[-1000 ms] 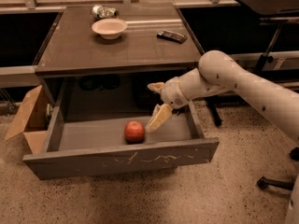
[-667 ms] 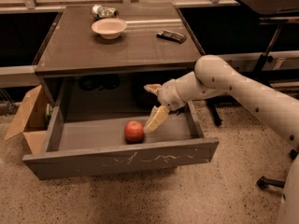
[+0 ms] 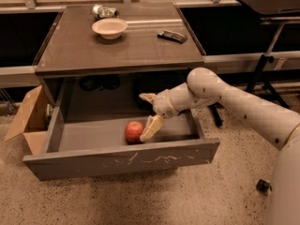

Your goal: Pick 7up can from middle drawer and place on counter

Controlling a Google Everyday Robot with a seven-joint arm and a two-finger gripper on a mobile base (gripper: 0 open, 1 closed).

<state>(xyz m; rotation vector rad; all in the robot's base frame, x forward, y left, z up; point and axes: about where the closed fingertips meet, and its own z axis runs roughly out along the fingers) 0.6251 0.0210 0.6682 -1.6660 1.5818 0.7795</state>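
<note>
Speckled floor (image 3: 140, 200); claw (image 3: 145, 117) inside middle drawer (image 3: 122, 161)

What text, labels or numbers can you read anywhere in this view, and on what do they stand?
No text here can be read.
On the silver-green can on the counter: label too blurred to read.
On the dark flat device: no legible marks.
On the middle drawer: pale scratches on the front, not writing.
On the apple: no sticker shows; the gripper hangs open beside it in the drawer.
</note>
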